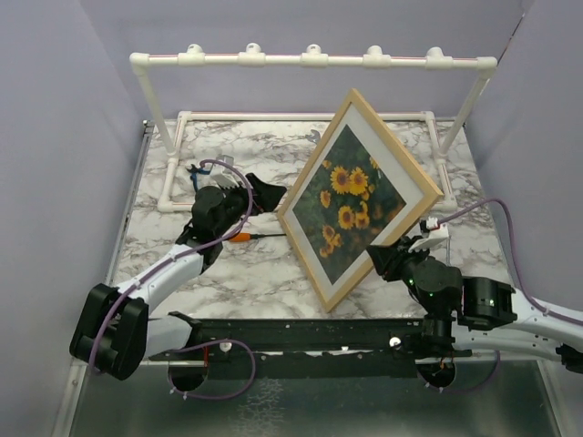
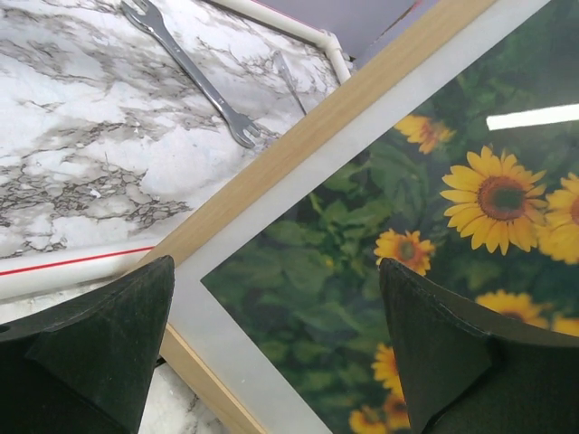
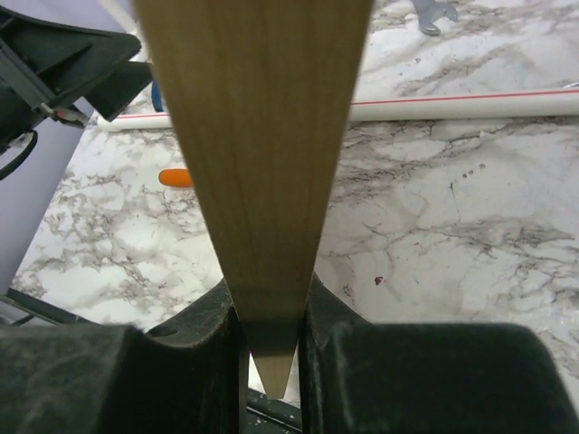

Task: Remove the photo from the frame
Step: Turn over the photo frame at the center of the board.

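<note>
Wood-edged frame (image 1: 315, 155): tipped up diamond-wise at centre-right of the top view, picture side toward the camera, lowest corner down by the arms' base rail. I can't tell whether that corner touches the marble table (image 1: 228, 273).
Photo (image 1: 351, 205): sunflowers sitting behind the white mat (image 2: 226, 316), fully inside the frame and not yet out.
Right gripper (image 3: 271, 325): narrow, clamped on the frame's thin lower-right edge; the wrist view shows the wood pinched between both pads.
Left gripper (image 1: 264, 196): spread wide and holding nothing, just beside the frame's left corner; its wrist view looks across the mat and the flowers between the two pads.
Loose kit: wrench (image 2: 194, 77) at the upper left of the left wrist view, orange-handled screwdriver (image 1: 246, 238) left of the frame, both lying untouched. White pipe rack (image 1: 310, 60) across the top.
Step in hand: my read is steadying and presenting, with one arm propping the frame and the other lining up.
Next move calls for: turning the frame. Probably the free gripper takes the left edge so the frame can be turned, while the clamped edge must not slip.
</note>
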